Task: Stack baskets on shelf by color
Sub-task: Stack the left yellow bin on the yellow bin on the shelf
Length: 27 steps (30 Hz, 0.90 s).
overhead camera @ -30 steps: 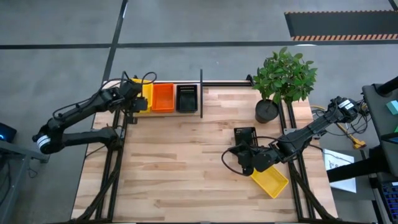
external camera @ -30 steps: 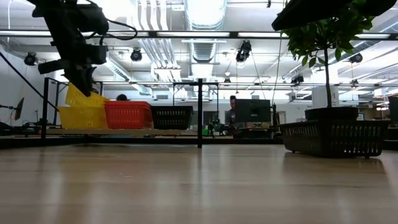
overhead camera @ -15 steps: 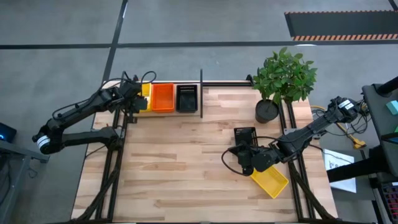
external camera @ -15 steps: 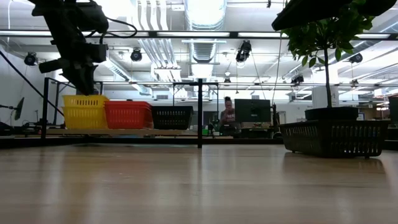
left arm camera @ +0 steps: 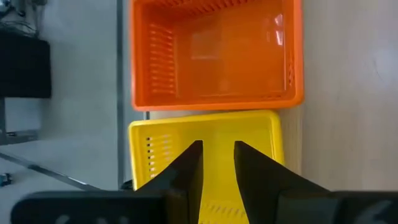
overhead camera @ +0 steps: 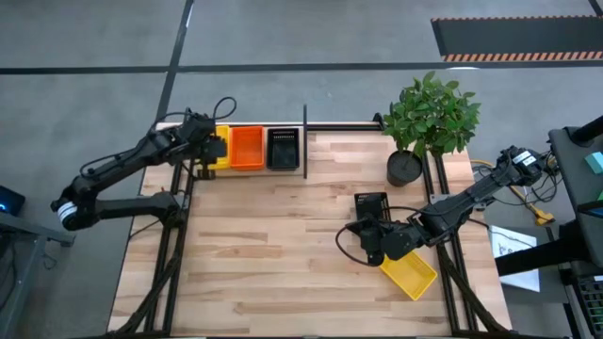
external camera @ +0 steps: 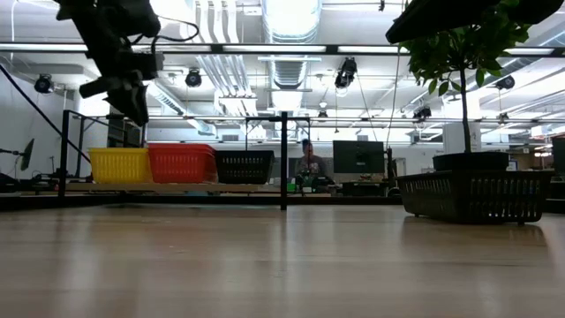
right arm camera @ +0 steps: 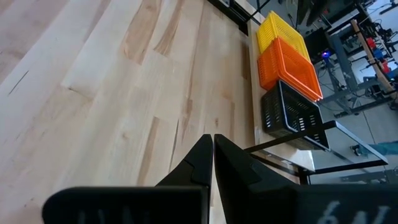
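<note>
The shelf is filled: yellow basket (overhead camera: 220,149), orange basket (overhead camera: 247,147) and black basket (overhead camera: 283,149) sit side by side, touching, up to the divider post (overhead camera: 305,141). The left gripper (overhead camera: 212,148) hangs over the yellow one, fingers slightly apart. Beyond the post the desk is bare as far as the plant (overhead camera: 424,122). The desk's (overhead camera: 264,245) middle and left lie open. On its right, the right gripper (overhead camera: 363,233), a black basket (overhead camera: 371,203) and a yellow basket (overhead camera: 409,271) crowd together.

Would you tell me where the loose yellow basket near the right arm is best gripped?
Grip the yellow basket by a long rim wall, coming straight down from above: it lies open side up and skewed on the table, so turn the right hand to match. That is a judgement.
</note>
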### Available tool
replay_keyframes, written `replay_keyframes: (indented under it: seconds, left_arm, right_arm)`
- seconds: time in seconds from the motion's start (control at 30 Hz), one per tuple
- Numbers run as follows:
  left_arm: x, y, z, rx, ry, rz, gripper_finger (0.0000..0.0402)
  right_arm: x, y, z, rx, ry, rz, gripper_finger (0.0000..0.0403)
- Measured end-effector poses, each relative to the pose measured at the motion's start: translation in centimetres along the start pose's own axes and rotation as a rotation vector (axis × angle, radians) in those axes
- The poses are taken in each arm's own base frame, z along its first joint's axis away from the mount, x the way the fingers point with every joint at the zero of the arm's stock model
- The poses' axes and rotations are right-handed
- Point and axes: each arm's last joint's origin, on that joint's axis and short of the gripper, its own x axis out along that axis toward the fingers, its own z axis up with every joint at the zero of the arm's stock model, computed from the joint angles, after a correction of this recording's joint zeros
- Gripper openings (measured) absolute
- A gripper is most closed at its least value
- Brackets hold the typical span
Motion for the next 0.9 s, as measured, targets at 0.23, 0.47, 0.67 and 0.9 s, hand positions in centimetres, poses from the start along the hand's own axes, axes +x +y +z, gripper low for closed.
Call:
replay_keyframes:
  seconds: [0.23,0.47,0.67,0.9]
  left_arm:
    - [2.9,0.1,0.9,0.025,0.073,-0.077,0.0037]
    - [4.9,0.0,1.3,0.045,0.133,-0.141,0.0004]
    - [5.2,-0.3,1.2,0.051,0.147,-0.191,0.0005]
    - [4.2,-0.6,0.8,0.046,0.118,-0.225,0.0005]
  right_arm:
    - [0.0,0.0,0.0,0.005,0.0,-0.001,0.0009]
    - [0.0,0.0,0.0,0.006,0.001,-0.001,0.0009]
    - [0.0,0.0,0.0,0.005,0.001,-0.001,0.0009]
    - [0.0,0.0,0.0,0.005,0.001,0.0,0.0009]
